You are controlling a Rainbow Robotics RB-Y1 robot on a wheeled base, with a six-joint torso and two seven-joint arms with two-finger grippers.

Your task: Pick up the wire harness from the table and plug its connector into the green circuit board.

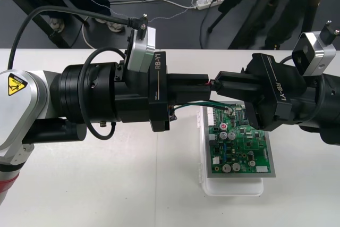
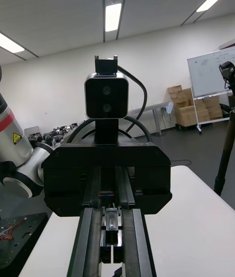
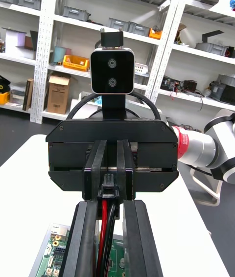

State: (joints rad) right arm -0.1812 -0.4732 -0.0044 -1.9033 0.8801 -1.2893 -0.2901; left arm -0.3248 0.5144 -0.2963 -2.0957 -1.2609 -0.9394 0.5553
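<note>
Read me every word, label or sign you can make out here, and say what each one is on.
"RB-Y1": on the side of the left gripper body.
"RB-Y1": on the side of the right gripper body.
Yellow warning triangle, no words: on the left arm silver link.
Printing on the green circuit board: too small to read.

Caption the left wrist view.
Left gripper and right gripper both clamp the wire harness above the green circuit board.
</note>
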